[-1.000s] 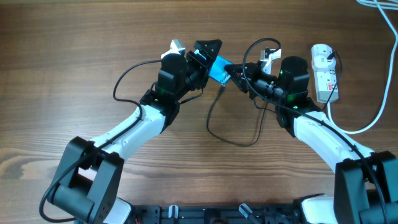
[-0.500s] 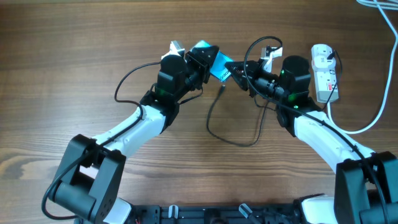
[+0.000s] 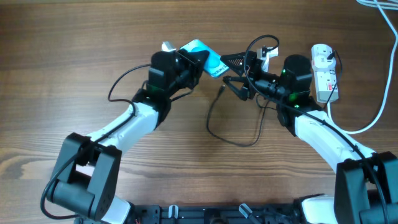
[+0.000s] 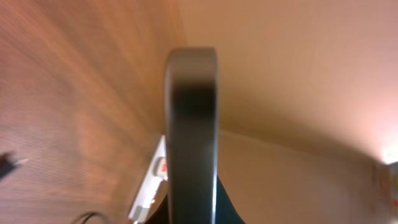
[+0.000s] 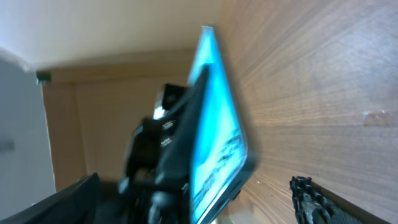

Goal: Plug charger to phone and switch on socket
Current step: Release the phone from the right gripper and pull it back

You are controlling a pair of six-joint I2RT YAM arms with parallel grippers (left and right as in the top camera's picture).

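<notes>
The phone (image 3: 200, 49), its blue screen lit, is held off the table at the far middle with my left gripper (image 3: 194, 61) shut on its left end. My right gripper (image 3: 234, 73) stands open just right of the phone, jaws wide and holding nothing. In the right wrist view the phone (image 5: 217, 137) stands tilted between my spread fingertips (image 5: 308, 193). The black charger cable (image 3: 227, 134) loops on the table, its loose plug end (image 3: 222, 87) lying under the right gripper. The white socket strip (image 3: 324, 71) lies at the far right. Edge-on, the phone (image 4: 191, 118) is a narrow upright strip in the middle of the left wrist view.
A white mains lead (image 3: 379, 106) curves along the right edge from the socket strip. In the left wrist view the socket strip (image 4: 151, 186) shows beyond the phone. Bare wooden table (image 3: 74, 74) lies to the left and front.
My left gripper closed on the phone and drew it slightly left. My right gripper let go of the phone and opened wide.
</notes>
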